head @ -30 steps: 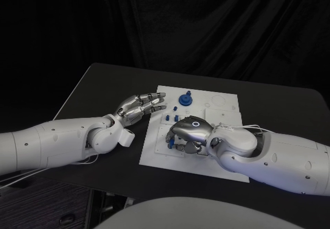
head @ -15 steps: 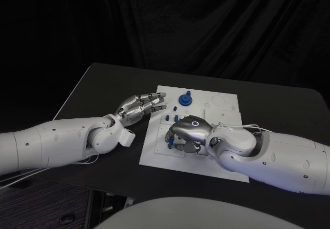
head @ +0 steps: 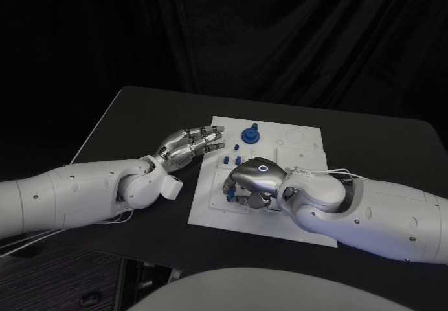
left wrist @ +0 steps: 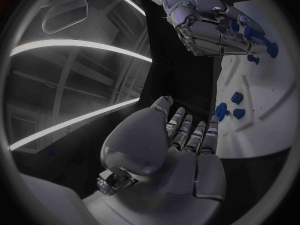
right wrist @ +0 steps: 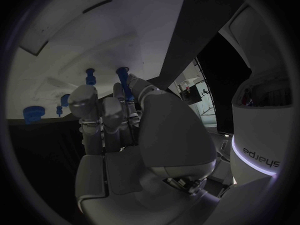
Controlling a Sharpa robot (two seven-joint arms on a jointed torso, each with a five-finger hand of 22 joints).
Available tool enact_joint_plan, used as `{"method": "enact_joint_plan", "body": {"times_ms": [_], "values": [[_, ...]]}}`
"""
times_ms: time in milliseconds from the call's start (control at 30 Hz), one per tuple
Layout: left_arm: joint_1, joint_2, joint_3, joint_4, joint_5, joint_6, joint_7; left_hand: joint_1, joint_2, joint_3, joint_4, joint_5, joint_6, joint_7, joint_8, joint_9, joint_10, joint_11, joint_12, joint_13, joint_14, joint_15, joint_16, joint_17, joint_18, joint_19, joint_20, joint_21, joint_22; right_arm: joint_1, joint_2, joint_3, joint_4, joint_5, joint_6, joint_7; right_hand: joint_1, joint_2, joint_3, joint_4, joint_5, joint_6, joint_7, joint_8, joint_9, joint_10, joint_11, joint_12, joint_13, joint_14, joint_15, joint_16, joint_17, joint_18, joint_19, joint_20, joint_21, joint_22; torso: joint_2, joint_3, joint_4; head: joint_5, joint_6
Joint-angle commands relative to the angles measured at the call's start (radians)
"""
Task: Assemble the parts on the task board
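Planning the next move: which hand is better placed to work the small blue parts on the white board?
Right hand: it sits over the white task board, pinching a small blue peg. The left hand hovers open at the board's edge.

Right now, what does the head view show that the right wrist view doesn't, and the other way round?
Head view alone: the whole board on the black table, the left hand open at the board's left edge, and a large round blue part at its far end. Right wrist view alone: the word 'sharpa' on a white part of the robot. Both: the right hand over the board and small blue parts.
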Motion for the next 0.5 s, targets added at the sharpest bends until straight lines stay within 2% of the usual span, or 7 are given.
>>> {"method": "enact_joint_plan", "body": {"times_ms": [33, 267, 333, 400, 433, 467, 500], "values": [[-0.002, 0.002, 0.001, 0.001, 0.004, 0.01, 0.111, -0.01, -0.001, 0.008, 0.0, 0.003, -0.009, -0.001, 0.001, -0.001, -0.009, 0.002, -0.003, -0.001, -0.001, 0.006, -0.001, 0.0, 0.007, -0.003, 0.003, -0.003, -0.001, -0.005, -0.001, -0.002, -0.004, -0.001, 0.021, -0.021, -0.01, 0.003, -0.005, -0.001, -0.005, 0.006, -0.003, 0.004, 0.0, 0.004, -0.003, -0.004, -0.001, 0.008, -0.001, 0.001, -0.001, -0.015, 0.005, 0.0, 0.0, 0.106, 0.0, 0.0002, 0.0001, -0.002, 0.0], [-0.002, 0.002, 0.001, 0.0, 0.004, 0.011, 0.108, -0.01, -0.001, 0.008, 0.0, 0.003, -0.009, -0.001, 0.001, -0.001, -0.009, 0.002, -0.003, -0.001, -0.001, 0.006, -0.001, 0.0, 0.007, -0.003, 0.003, -0.003, -0.001, -0.007, -0.004, -0.002, -0.002, 0.007, 0.027, -0.018, -0.018, -0.002, -0.012, 0.004, -0.011, -0.011, 0.0, 0.0, 0.009, -0.006, 0.001, -0.012, -0.001, 0.005, 0.002, -0.005, -0.009, -0.014, 0.002, 0.001, -0.009, 0.104, 0.0, -0.0001, -0.0007, 0.0, 0.0], [-0.002, 0.003, 0.001, 0.0, 0.004, 0.011, 0.107, -0.01, -0.001, 0.008, 0.0, 0.003, -0.009, -0.001, 0.001, -0.001, -0.009, 0.002, -0.003, -0.001, -0.001, 0.006, -0.001, 0.0, 0.007, -0.003, 0.003, -0.003, -0.001, -0.007, -0.005, -0.002, -0.002, 0.008, 0.03, -0.016, -0.038, -0.018, -0.023, 0.017, -0.014, -0.074, 0.015, -0.035, 0.001, -0.052, 0.018, -0.033, -0.004, -0.006, 0.015, -0.019, -0.026, -0.013, -0.006, 0.008, -0.032, 0.098, 0.0, 0.0002, -0.0011, -0.001, 0.0], [-0.002, 0.002, 0.001, 0.0, 0.004, 0.01, 0.107, -0.011, -0.001, 0.009, 0.0, 0.002, -0.009, -0.001, 0.001, -0.001, -0.009, 0.002, -0.004, -0.001, -0.001, 0.007, 0.0, 0.0, 0.006, -0.004, 0.003, -0.003, -0.002, -0.007, -0.006, -0.002, -0.003, 0.01, 0.04, -0.016, -0.05, -0.029, -0.03, 0.025, -0.014, -0.118, 0.019, -0.061, -0.009, -0.086, 0.027, -0.047, -0.007, -0.014, 0.023, -0.029, -0.039, -0.012, -0.012, 0.014, -0.049, 0.094, 0.0, 0.0004, -0.0012, 0.0, 0.0], [-0.002, 0.002, 0.001, 0.0, 0.004, 0.01, 0.107, -0.011, -0.001, 0.009, 0.0, 0.002, -0.009, -0.001, 0.001, -0.001, -0.009, 0.002, -0.004, -0.001, -0.001, 0.007, 0.0, 0.0, 0.006, -0.004, 0.003, -0.003, -0.002, -0.008, -0.006, -0.002, -0.003, 0.013, 0.047, -0.016, -0.06, -0.039, -0.041, 0.03, -0.009, -0.167, 0.017, -0.09, -0.023, -0.131, 0.04, -0.063, -0.011, -0.026, 0.033, -0.041, -0.054, -0.009, -0.024, 0.023, -0.075, 0.088, 0.0, 0.0004, -0.0008, -0.001, 0.0], [-0.002, 0.002, 0.001, 0.0, 0.004, 0.01, 0.107, -0.011, -0.001, 0.009, 0.0, 0.002, -0.009, -0.001, 0.001, -0.001, -0.009, 0.002, -0.004, -0.001, -0.001, 0.007, 0.0, 0.0, 0.006, -0.004, 0.003, -0.003, -0.002, -0.008, -0.007, -0.002, -0.003, 0.016, 0.054, -0.016, -0.062, -0.04, -0.046, 0.031, -0.006, -0.179, 0.016, -0.097, -0.027, -0.144, 0.044, -0.065, -0.01, -0.03, 0.037, -0.044, -0.059, -0.008, -0.028, 0.026, -0.084, 0.086, 0.0, 0.0003, -0.0002, -0.002, 0.0], [-0.002, 0.002, 0.001, 0.0, 0.004, 0.01, 0.107, -0.011, -0.001, 0.009, 0.0, 0.002, -0.009, -0.001, 0.001, -0.001, -0.009, 0.002, -0.004, -0.001, -0.001, 0.007, 0.0, 0.0, 0.006, -0.004, 0.003, -0.003, -0.002, -0.008, -0.007, -0.002, -0.004, 0.019, 0.059, -0.016, -0.067, -0.045, -0.06, 0.033, -0.001, -0.214, 0.011, -0.117, -0.038, -0.179, 0.051, -0.074, -0.011, -0.041, 0.044, -0.053, -0.071, -0.005, -0.037, 0.032, -0.104, 0.082, 0.0, 0.0003, -0.0005, -0.002, 0.0]]}}
